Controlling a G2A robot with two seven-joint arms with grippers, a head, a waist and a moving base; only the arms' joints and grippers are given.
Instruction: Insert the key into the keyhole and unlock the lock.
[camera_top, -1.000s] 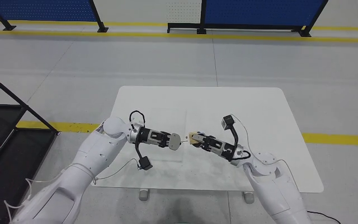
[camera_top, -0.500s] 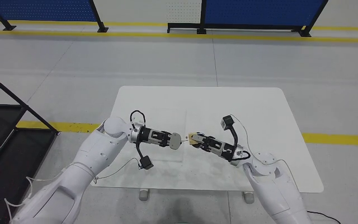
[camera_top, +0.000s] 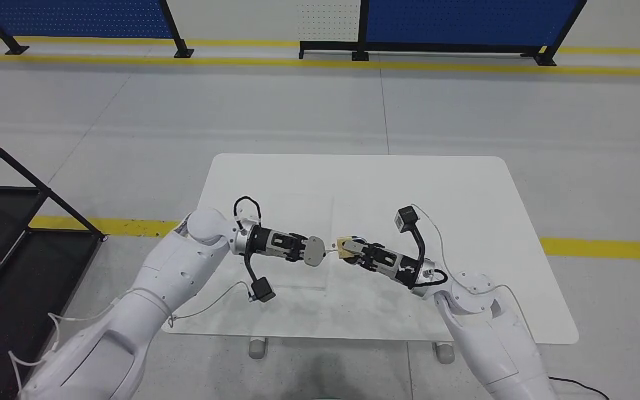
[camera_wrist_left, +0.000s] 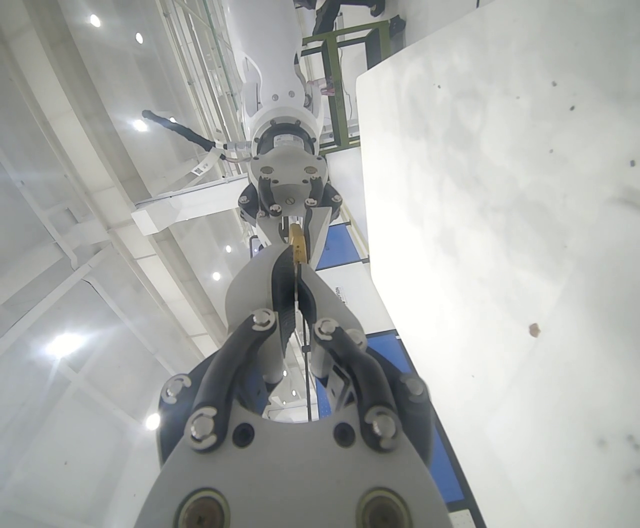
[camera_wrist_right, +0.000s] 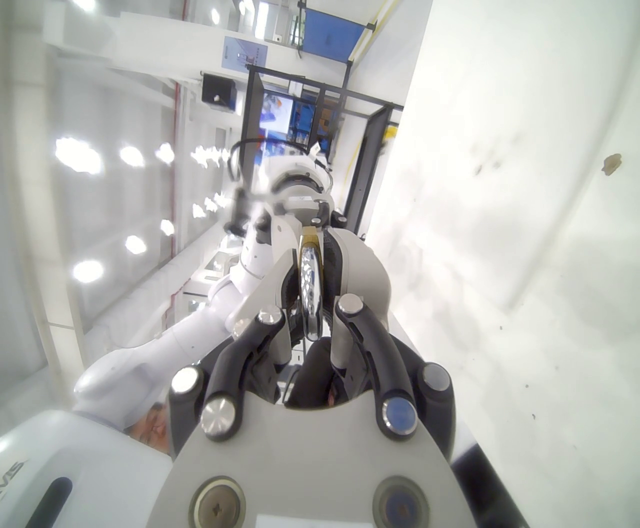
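Holding both parts in the air over the table (camera_top: 480, 200), you have the left gripper (camera_top: 317, 251) clamped on the key (camera_wrist_left: 299, 282) and the right gripper (camera_top: 352, 250) clamped on the lock (camera_wrist_right: 310, 270). The two grippers face each other tip to tip, just beside one another, roughly mid-table. The key's tip is at the lock's brass body. You cannot tell whether it has entered the keyhole, because the fingers hide the joint.

Handling. Treat the key as a light, thin, stiff metal blade. It will probably slip or swivel between the pads if pushed off-axis. Hold it by the bow, flat sides against the pads, with the blade free. Treat the lock as small but dense, with smooth brass and a polished shackle; both surfaces are likely slippery. The right gripper's fingers close over the shackle, with the brass body at their tips facing the key. Expect turning force on the key to try to twist the lock in that hold.

Clearance. Both parts appear to hang clear of the table. Its edges are well apart from the grippers on every side, and you have room to move above and to either side. The tight spot is between the fingertips themselves, where there is little room for further approach. Direct any push along the key's axis and any turn about it.
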